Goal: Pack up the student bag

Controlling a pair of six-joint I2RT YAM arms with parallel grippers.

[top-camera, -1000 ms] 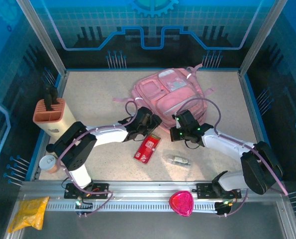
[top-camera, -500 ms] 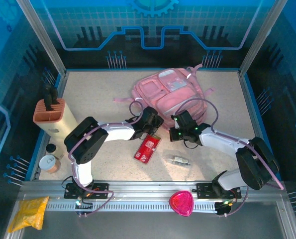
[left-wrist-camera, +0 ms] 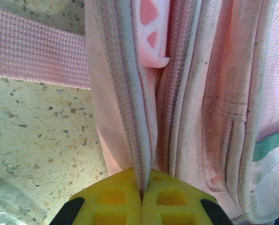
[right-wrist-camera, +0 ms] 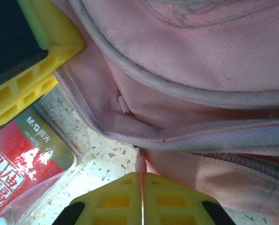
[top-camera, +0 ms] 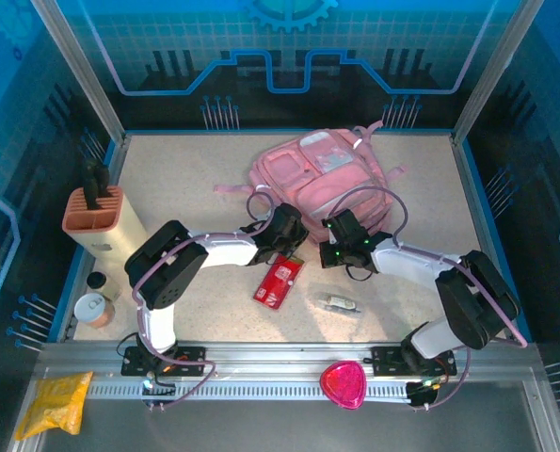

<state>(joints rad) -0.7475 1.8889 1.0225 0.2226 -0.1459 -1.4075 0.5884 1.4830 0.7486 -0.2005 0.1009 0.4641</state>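
Left gripper [left-wrist-camera: 142,194]: half-open a second ago, now closed tight on the zippered lip [left-wrist-camera: 130,93] of the student bag [top-camera: 322,174], at the bag's near-left corner, fabric pinched between the yellow pads. Forearm advanced toward the bag over that second, elbow pulled in from the bag's near-left side.

Right gripper [right-wrist-camera: 141,187]: pads nearly together at the bag's near edge, just right of the left gripper, nipping a thin pink zipper pull; hold unchanged but for a slight loosening.

Meaning for the task, as a judgement: the bag's lip and zipper pull now gripped, ready to be drawn apart; a pink plastic item already in the bag.

Pose: both arms stretched low and forward from their bases, wrists converging on the bag's near edge, fingers pointing into the fabric.

Red packet [top-camera: 280,281] flat just in front of the bag, below the left wrist, untouched.
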